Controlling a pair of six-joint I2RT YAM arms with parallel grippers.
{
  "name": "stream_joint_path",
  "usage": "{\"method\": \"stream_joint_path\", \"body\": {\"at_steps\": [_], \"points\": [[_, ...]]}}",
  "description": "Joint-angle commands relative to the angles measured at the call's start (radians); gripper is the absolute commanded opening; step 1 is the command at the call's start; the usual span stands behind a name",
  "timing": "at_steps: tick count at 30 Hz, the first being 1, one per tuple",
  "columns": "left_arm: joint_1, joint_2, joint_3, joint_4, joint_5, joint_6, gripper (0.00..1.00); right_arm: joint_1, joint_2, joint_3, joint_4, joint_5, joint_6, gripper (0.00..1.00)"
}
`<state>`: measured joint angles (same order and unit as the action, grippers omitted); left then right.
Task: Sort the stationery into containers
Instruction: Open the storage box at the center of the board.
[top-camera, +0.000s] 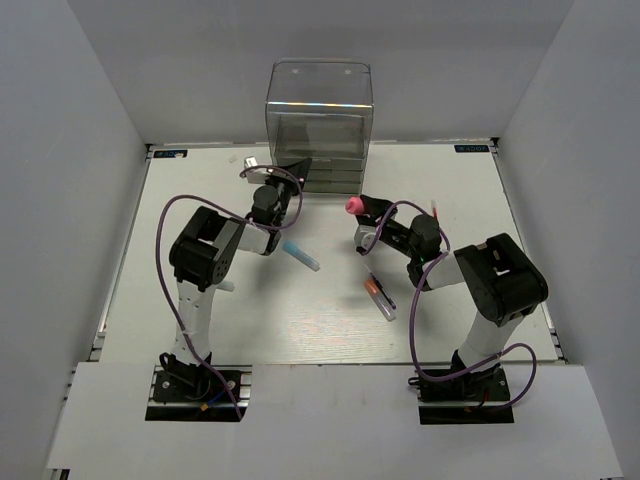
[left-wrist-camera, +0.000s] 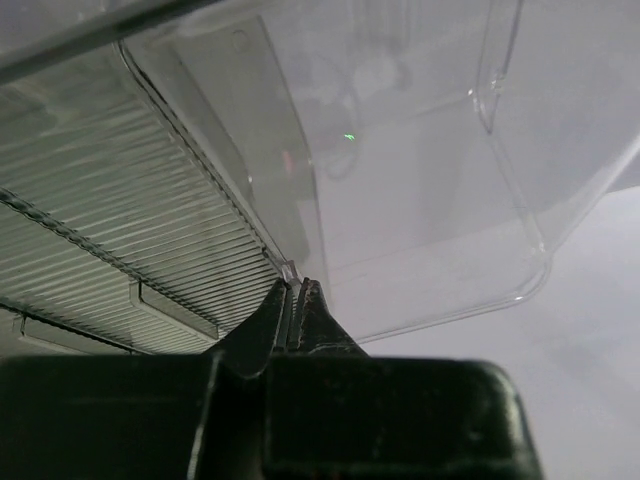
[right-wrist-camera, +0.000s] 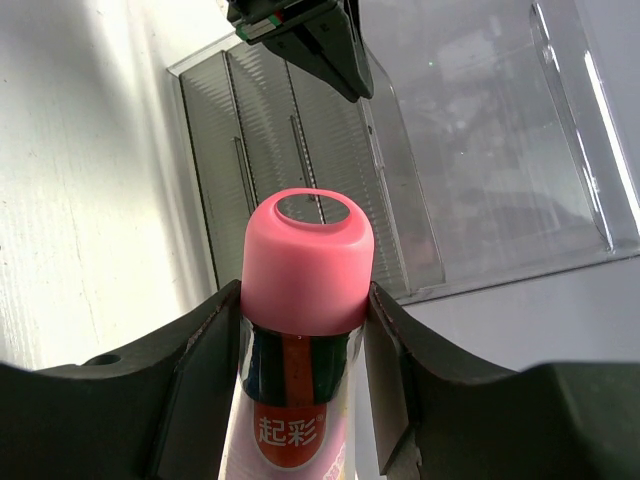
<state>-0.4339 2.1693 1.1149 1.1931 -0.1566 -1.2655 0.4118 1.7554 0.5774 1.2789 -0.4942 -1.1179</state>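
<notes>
The container (top-camera: 320, 100) is a tall clear box at the back, with ribbed drawers (left-wrist-camera: 120, 230) in its lower part. My left gripper (top-camera: 297, 163) is at its front left. Its jaws (left-wrist-camera: 296, 285) are shut, with a small clear tab (left-wrist-camera: 290, 268) of the box pinched at their tips. My right gripper (top-camera: 365, 207) hovers in front of the box. The fingers (right-wrist-camera: 305, 300) are shut on a stubby pink-capped tube (right-wrist-camera: 308, 255), cap toward the drawers (right-wrist-camera: 270, 150). A blue-capped marker (top-camera: 300, 255) and orange-tipped pens (top-camera: 378, 295) lie on the table.
A red-tipped pen (top-camera: 437, 208) lies to the right of the right gripper. A pale bar (top-camera: 226, 287) lies beside the left arm. A small white object (top-camera: 248, 160) sits left of the box. Purple cables loop round both arms. White walls close in the table.
</notes>
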Motion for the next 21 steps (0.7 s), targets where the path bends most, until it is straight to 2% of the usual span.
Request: {"method": "stream_joint_path", "body": {"at_steps": [1, 9, 16, 21], "points": [[0.003, -0.086, -0.026, 0.085, 0.008, 0.04, 0.0, -0.001, -0.024, 0.009, 0.401, -0.026, -0.013, 0.0], [-0.006, -0.144, -0.044, 0.123, 0.051, 0.04, 0.0, 0.004, 0.039, 0.09, 0.384, -0.078, -0.057, 0.0], [-0.006, -0.189, -0.055, 0.123, 0.069, 0.04, 0.0, 0.008, 0.179, 0.326, 0.338, -0.11, -0.138, 0.0], [-0.006, -0.207, -0.066, 0.143, 0.069, 0.04, 0.0, 0.005, 0.266, 0.427, 0.293, -0.184, -0.197, 0.0]]}}
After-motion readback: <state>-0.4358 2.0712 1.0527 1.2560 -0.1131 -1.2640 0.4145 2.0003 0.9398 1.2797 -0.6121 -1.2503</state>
